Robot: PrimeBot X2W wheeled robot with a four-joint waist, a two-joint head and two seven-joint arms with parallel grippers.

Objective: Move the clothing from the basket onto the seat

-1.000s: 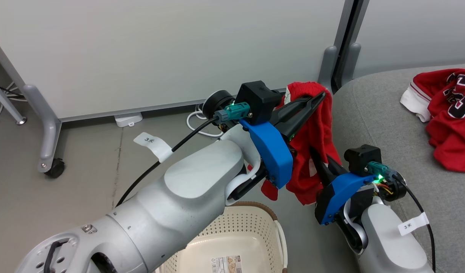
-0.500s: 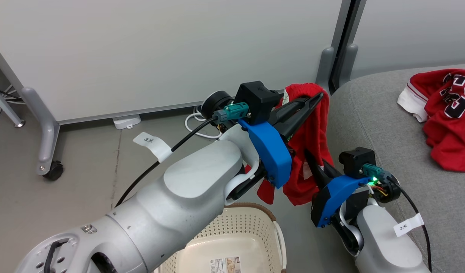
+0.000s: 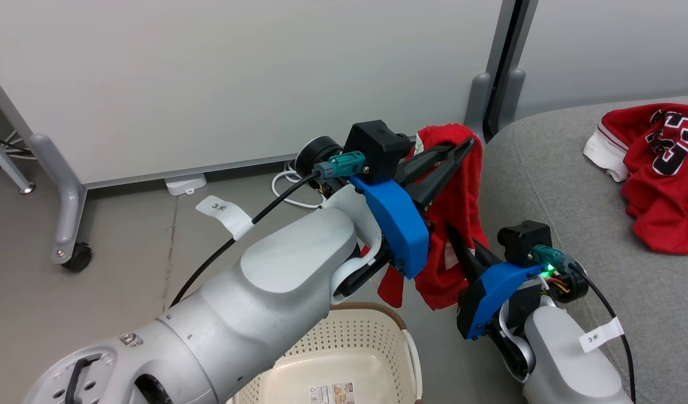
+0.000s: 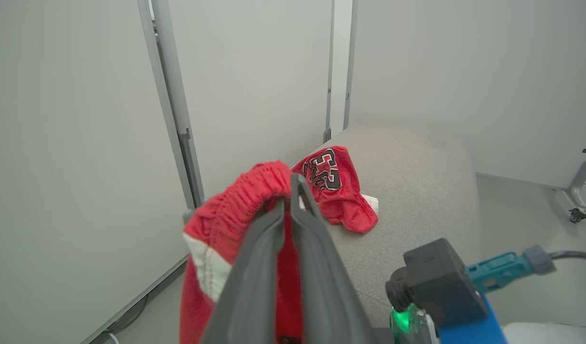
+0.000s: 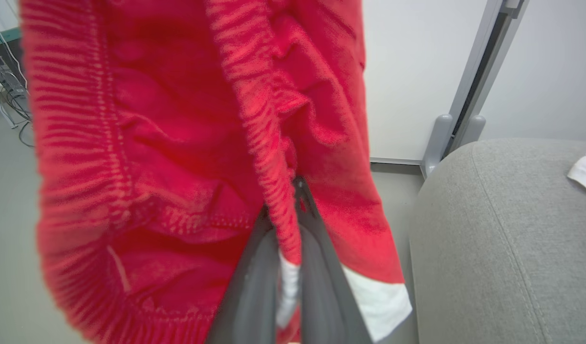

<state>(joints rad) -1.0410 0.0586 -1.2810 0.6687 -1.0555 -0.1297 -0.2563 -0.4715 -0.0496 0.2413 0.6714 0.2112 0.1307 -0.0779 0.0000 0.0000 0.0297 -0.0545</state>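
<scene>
One red piece of clothing (image 3: 456, 207) hangs in the air above the floor, between the basket (image 3: 349, 342) and the seat (image 3: 546, 185). My left gripper (image 3: 463, 147) is shut on its gathered waistband (image 4: 255, 184), the fingertips pinching the top fold. Lower down, my right gripper (image 3: 455, 235) is shut on the same garment (image 5: 178, 167), its fingers (image 5: 317, 267) clamped on a ribbed edge near the white trim (image 5: 379, 301). A second red garment (image 3: 658, 168) with black-and-white numerals lies crumpled on the grey seat (image 4: 417, 191), also visible as clothing (image 4: 336, 186) in the left wrist view.
The cream perforated basket sits on the floor under my left forearm, with only a label showing on its visible bottom. White partition panels on grey wheeled feet (image 3: 69, 224) stand behind, with a white cable (image 3: 288, 185) on the floor. The seat's rounded edge (image 5: 465, 229) is close on the right.
My right gripper's fingers have closed on the hanging garment. The head view has drifted, sliding the scene slightly left. The left gripper keeps its hold on the waistband.
</scene>
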